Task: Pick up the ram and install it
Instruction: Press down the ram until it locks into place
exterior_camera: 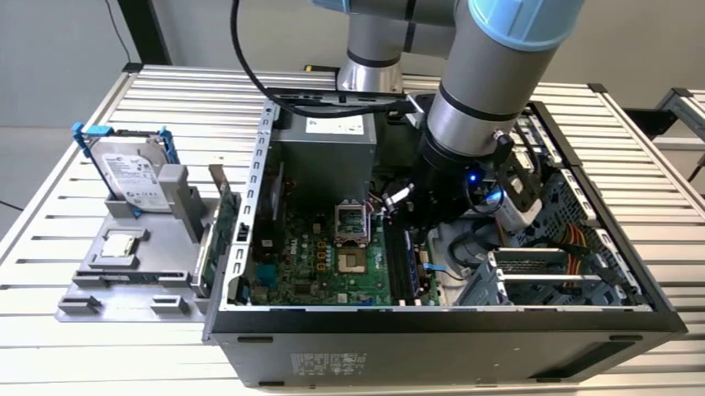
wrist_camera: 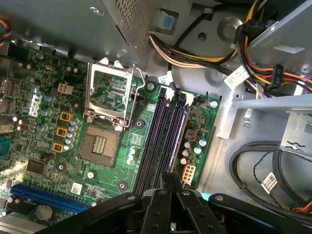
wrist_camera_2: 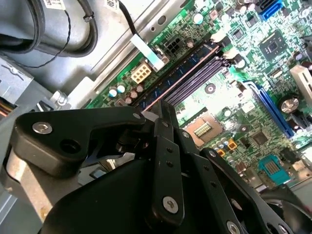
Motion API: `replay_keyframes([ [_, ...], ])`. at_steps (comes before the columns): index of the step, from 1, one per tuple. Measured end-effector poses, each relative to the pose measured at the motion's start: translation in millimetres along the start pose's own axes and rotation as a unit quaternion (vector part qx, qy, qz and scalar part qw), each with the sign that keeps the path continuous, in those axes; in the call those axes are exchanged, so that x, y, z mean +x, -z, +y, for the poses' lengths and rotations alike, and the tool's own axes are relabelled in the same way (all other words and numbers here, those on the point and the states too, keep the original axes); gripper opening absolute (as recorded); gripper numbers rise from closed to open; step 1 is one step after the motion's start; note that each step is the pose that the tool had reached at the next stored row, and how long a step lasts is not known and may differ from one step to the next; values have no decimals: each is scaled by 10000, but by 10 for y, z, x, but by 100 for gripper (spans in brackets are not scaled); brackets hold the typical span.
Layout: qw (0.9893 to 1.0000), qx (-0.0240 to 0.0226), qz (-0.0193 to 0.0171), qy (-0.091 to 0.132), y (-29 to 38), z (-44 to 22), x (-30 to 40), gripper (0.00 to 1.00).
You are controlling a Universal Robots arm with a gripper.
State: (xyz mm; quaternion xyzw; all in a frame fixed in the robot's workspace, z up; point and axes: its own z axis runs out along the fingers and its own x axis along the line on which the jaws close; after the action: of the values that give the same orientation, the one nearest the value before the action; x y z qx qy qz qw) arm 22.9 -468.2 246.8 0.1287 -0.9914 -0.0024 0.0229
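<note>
Second wrist view: gripper [wrist_camera_2: 165, 108], fingers together, at the ram's [wrist_camera_2: 178, 78] end.
The ram lay in the slot farthest from the CPU socket [wrist_camera_2: 202, 129]; a straight, even press should seat it.

Ram [wrist_camera_2: 178, 73]: long thin blue-green stick with dark chips, standing on edge in the memory slot nearest the motherboard's [wrist_camera_2: 253, 122] edge, parallel to the other slots. In the exterior view, ram [exterior_camera: 411, 266] runs lengthwise inside the case.
</note>
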Motion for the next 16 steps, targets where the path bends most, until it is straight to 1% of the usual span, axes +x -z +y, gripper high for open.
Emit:
replay_keyframes([
  [3, 9999, -66, -18, 94, -1, 0, -1, 0],
  [5, 9999, -80, -21, 151, -1, 0, 0, 0],
  [9, 9993, -73, -17, 367, -1, 0, -1, 0],
  [12, 9983, -64, -14, 576, -1, 0, -1, 0],
  [16, 9968, -54, -8, 796, 0, 0, -1, 0],
])
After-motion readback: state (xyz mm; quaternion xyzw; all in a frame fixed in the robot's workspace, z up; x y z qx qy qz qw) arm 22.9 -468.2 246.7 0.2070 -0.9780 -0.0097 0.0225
